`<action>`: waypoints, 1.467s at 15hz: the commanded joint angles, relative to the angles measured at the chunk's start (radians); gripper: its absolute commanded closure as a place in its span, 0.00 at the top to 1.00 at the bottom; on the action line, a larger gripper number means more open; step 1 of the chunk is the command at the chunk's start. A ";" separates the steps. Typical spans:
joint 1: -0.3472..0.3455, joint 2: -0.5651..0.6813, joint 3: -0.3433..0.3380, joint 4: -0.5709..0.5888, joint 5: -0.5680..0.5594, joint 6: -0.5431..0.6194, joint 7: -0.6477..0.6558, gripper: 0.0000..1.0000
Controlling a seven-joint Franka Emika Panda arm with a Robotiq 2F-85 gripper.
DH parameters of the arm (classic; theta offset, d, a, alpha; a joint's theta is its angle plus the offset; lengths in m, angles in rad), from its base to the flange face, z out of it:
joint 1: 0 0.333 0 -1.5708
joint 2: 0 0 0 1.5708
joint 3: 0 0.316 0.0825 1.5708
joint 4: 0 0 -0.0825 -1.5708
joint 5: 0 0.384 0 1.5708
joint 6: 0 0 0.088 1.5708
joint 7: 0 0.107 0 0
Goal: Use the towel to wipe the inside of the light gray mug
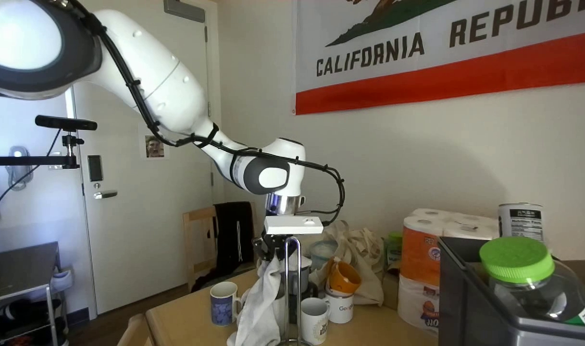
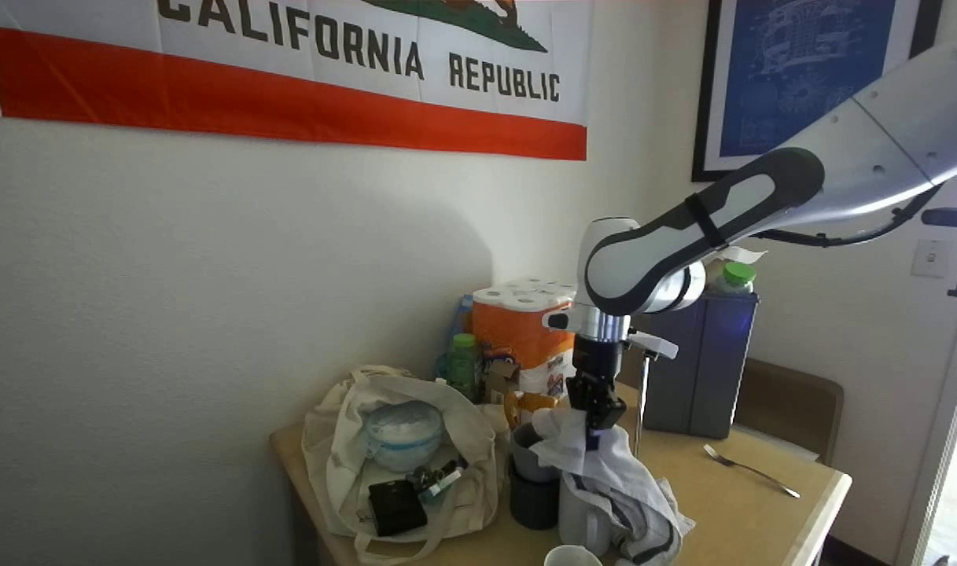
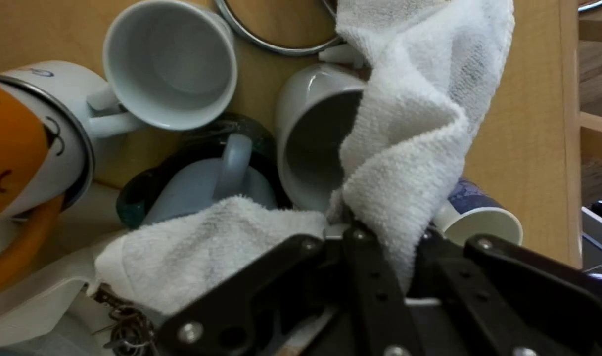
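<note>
The black tool [image 2: 594, 434] clamps a white terry-cloth towel [image 3: 409, 148] beside the round light gray ceramic mug [image 3: 313, 141]; this seems positioning; next, feed the towel inside.

"What do you see on the table [image 2: 734, 523]?"

"I see a cream cloth bag [image 2: 330, 444] and, well apart, a silver metal fork [image 2: 750, 469] near a dark gray box-shaped bin [image 2: 694, 365]."

"Anything in that bin?"

"A rounded clear jar [image 1: 537, 284], green-lidded. On the wall [image 2: 171, 314] I see a red-striped white cloth flag [image 2: 289, 90], lettered CALIFORNIA REPUBLIC."
</note>
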 commanded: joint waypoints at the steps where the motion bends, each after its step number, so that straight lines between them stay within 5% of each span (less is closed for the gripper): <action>1: -0.012 -0.010 0.011 -0.054 0.003 0.056 0.008 0.03; 22: 0.014 -0.021 0.025 -0.030 -0.015 0.117 0.060 0.03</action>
